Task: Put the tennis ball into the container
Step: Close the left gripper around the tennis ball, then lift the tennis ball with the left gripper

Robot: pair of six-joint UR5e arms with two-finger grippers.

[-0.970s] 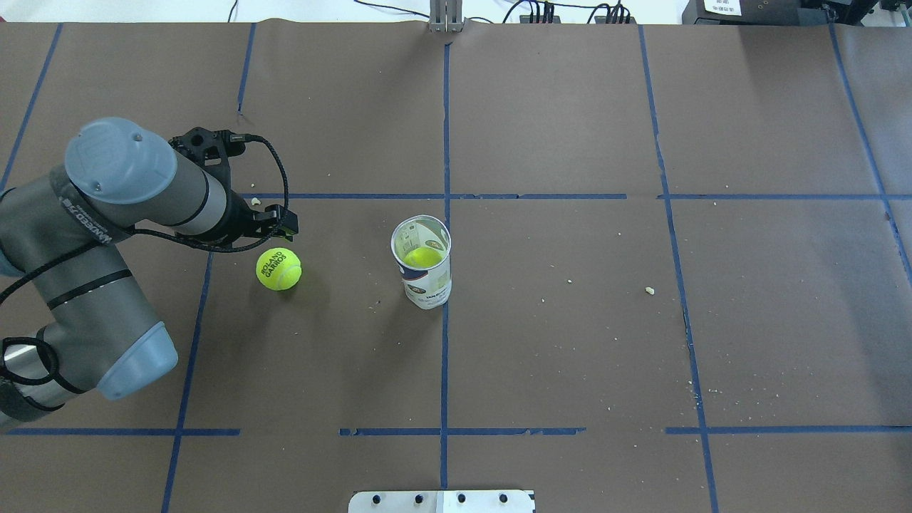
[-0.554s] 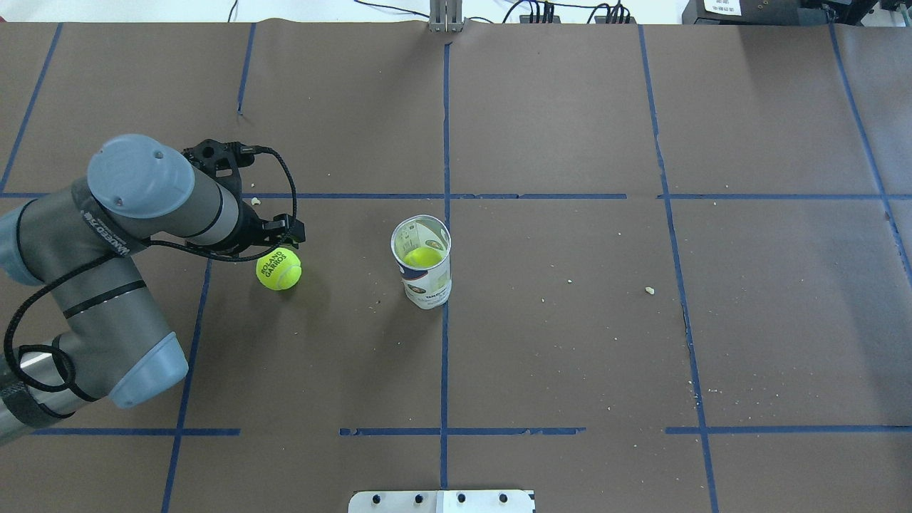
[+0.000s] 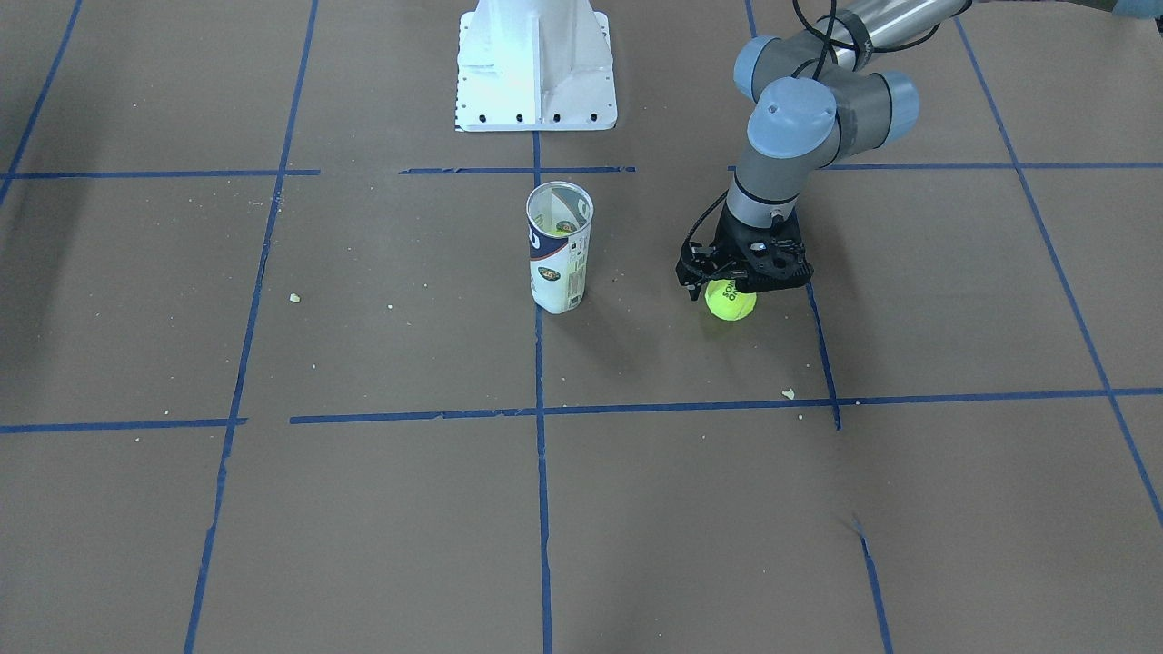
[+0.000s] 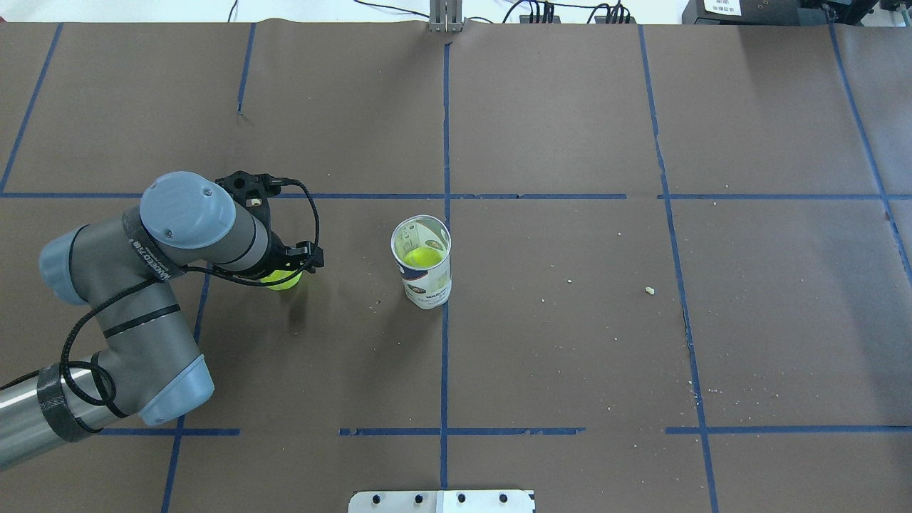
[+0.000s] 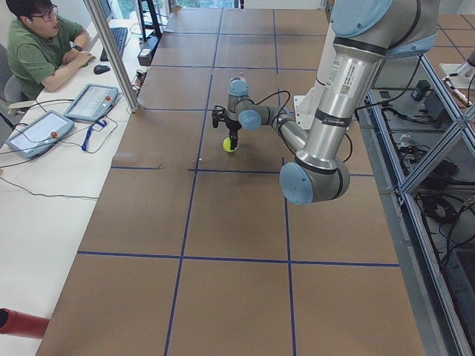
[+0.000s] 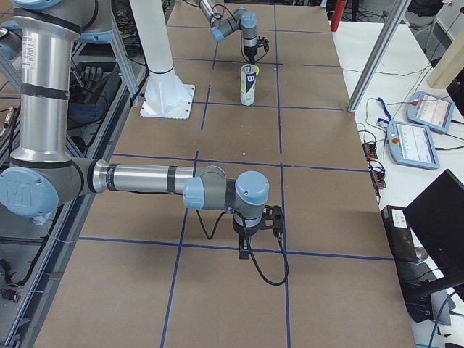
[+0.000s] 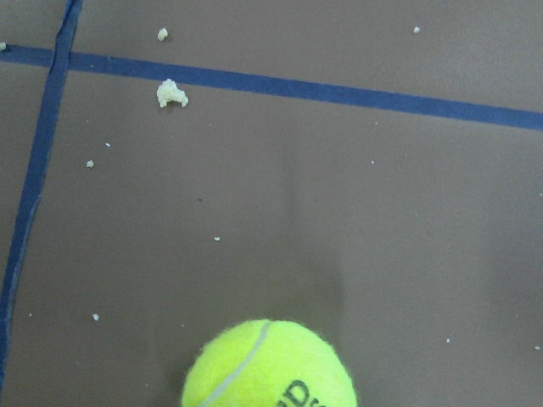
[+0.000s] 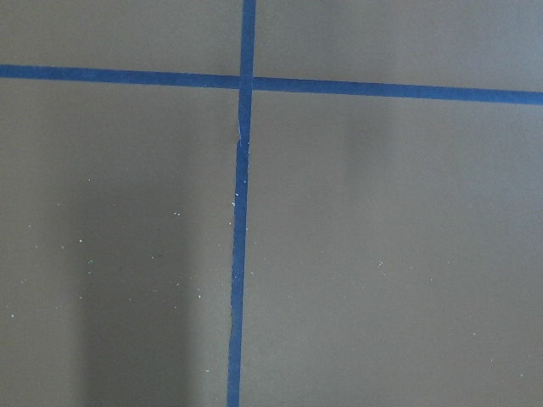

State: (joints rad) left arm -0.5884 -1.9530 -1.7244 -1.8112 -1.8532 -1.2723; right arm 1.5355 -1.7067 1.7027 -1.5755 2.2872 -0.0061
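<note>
The tennis ball (image 4: 283, 280) lies on the brown table left of the container, yellow-green with dark lettering, and fills the bottom edge of the left wrist view (image 7: 268, 366). My left gripper (image 3: 738, 283) hangs straight above the tennis ball (image 3: 731, 303), covers its top and looks open, clear of it. The container (image 4: 422, 262) stands upright near the table's middle, a white can with a navy band (image 3: 559, 247), and a second yellow ball shows inside it. My right gripper (image 6: 257, 226) points down at bare table far from both; it is open.
The white robot base (image 3: 536, 73) stands on the near side of the can. Blue tape lines cross the brown paper, with scattered crumbs (image 7: 172, 93). An operator (image 5: 44, 44) sits at a desk beyond the table's far side. A metal post (image 4: 445, 16) stands at the far edge.
My left arm has swung toward the near side and right, bringing its gripper from beside the ball to directly over it, now hiding most of it. Ball and can have not moved.
</note>
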